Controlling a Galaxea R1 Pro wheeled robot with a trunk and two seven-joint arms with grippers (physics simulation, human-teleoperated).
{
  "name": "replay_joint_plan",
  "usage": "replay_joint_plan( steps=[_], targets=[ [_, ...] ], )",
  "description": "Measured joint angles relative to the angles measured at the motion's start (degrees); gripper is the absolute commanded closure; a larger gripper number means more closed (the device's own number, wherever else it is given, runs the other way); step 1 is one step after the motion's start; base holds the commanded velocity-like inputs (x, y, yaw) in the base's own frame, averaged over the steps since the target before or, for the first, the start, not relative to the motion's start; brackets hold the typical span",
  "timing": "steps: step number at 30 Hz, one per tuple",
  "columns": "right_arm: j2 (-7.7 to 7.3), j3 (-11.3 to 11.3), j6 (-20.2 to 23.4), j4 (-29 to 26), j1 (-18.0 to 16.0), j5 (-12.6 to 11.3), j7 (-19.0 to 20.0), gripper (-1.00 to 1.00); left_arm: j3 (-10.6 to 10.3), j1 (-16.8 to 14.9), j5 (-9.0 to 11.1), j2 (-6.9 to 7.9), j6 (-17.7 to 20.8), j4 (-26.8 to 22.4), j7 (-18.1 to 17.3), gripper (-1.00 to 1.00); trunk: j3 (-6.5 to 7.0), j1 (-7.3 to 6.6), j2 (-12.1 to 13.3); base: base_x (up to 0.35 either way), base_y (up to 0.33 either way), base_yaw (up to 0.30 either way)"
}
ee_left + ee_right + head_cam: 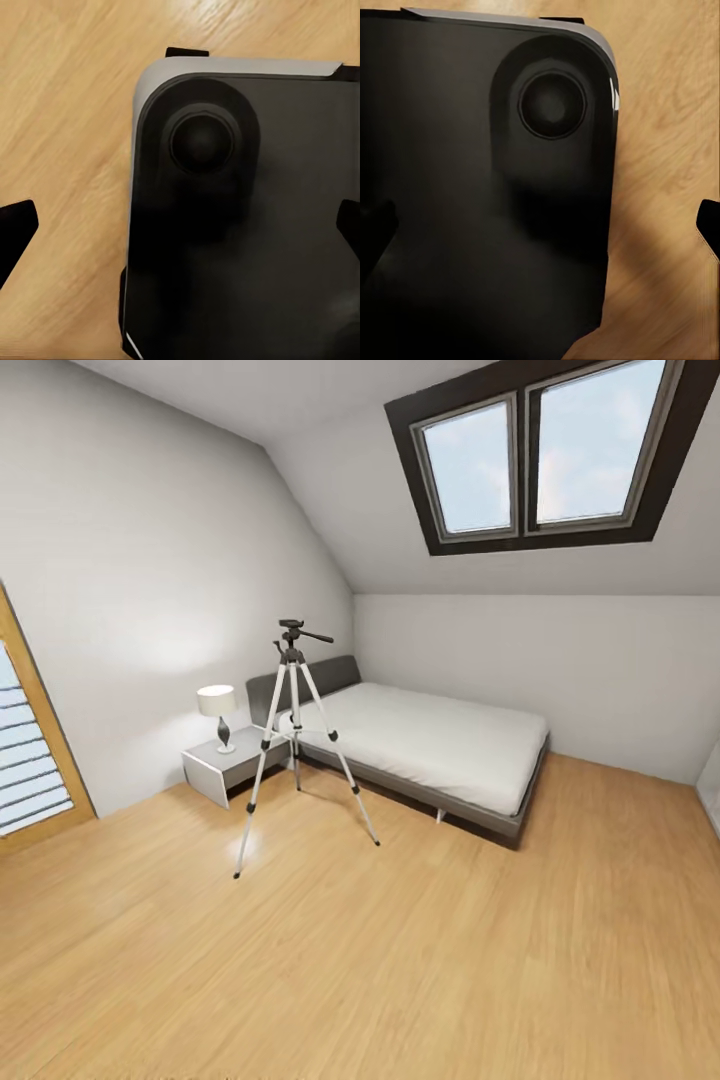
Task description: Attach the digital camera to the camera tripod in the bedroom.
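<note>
The camera tripod [294, 732] stands on the light wood floor of the bedroom, between me and the bed's head end. It has three thin silver legs spread wide and a black head [292, 628] whose pan handle points right. The head carries nothing. The digital camera is out of view. In the left wrist view my left gripper [180, 229] is open, its dark fingertips [16, 231] far apart over my own black base and the floor. In the right wrist view my right gripper [540, 225] is likewise open, with one fingertip [708, 225] at the frame's edge and nothing held.
A grey-framed white bed [430, 745] stands against the far wall behind the tripod. A low white nightstand [222, 768] with a table lamp [217, 712] sits left of it. A wood-framed window [30, 760] is at the left, and a skylight [545, 450] is in the sloped ceiling.
</note>
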Motion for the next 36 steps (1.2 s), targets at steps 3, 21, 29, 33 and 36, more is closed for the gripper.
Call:
replay_joint_plan(
  steps=[3, 21, 29, 33, 36],
  targets=[
    [0.0, 0.0, 0.0, 0.0, 0.0, 0.0, 0.0, -1.0, 0.0, 0.0, 0.0, -0.02, 0.0, 0.0, 0.0, -1.0, 0.0, 0.0, 0.0, 0.0, 0.0, 0.268],
    [-0.02, -0.1, 0.0, 0.0, 0.0, 0.0, 0.0, -1.0, 0.0, 0.0, 0.0, 0.12, 0.0, 0.0, 0.0, -1.0, 0.0, 0.0, 0.0, 0.0, 0.0, 0.268],
    [-0.06, -0.2, 0.0, 0.0, 0.0, 0.0, 0.0, -1.0, 0.0, 0.0, 0.0, 0.16, 0.0, 0.0, 0.0, -1.0, 0.0, 0.0, 0.0, 0.0, 0.0, 0.268],
    [-0.07, -0.3, 0.0, 0.0, 0.0, 0.0, 0.0, -1.0, 0.0, 0.0, 0.0, 0.14, 0.0, 0.0, 0.0, -1.0, 0.0, 0.0, 0.0, 0.0, 0.0, 0.268],
    [-0.01, -0.4, 0.0, 0.0, 0.0, -0.1, 0.0, -1.0, 0.0, 0.0, 0.1, 0.17, 0.0, 0.0, 0.0, -1.0, 0.0, 0.0, 0.0, 0.0, 0.0, 0.268]
  ],
)
